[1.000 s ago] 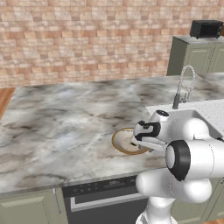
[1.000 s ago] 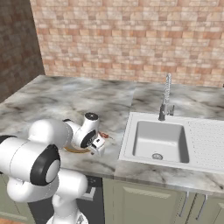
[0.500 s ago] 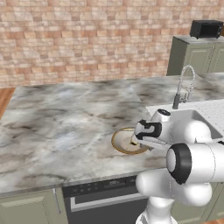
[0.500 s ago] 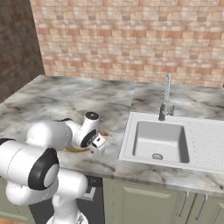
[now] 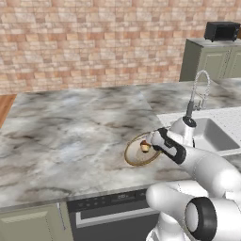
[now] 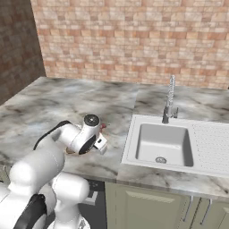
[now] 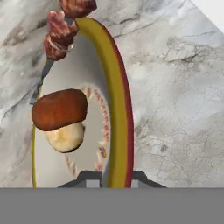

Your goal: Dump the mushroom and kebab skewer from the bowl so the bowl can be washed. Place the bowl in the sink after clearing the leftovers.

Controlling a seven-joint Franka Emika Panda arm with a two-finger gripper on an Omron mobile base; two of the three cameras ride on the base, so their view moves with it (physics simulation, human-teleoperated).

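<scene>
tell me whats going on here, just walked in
The robot arm has its gripper closed on the rim of the bowl, which is tilted and being lifted off the marble counter left of the sink. The mushroom and the kebab skewer are both in the bowl, so nothing has been dumped yet. The sink holds nothing.

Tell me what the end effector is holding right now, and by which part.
The end effector is shut on the bowl, pinching its golden-brown rim at the right edge. The mushroom and kebab skewer lie inside the bowl.
</scene>
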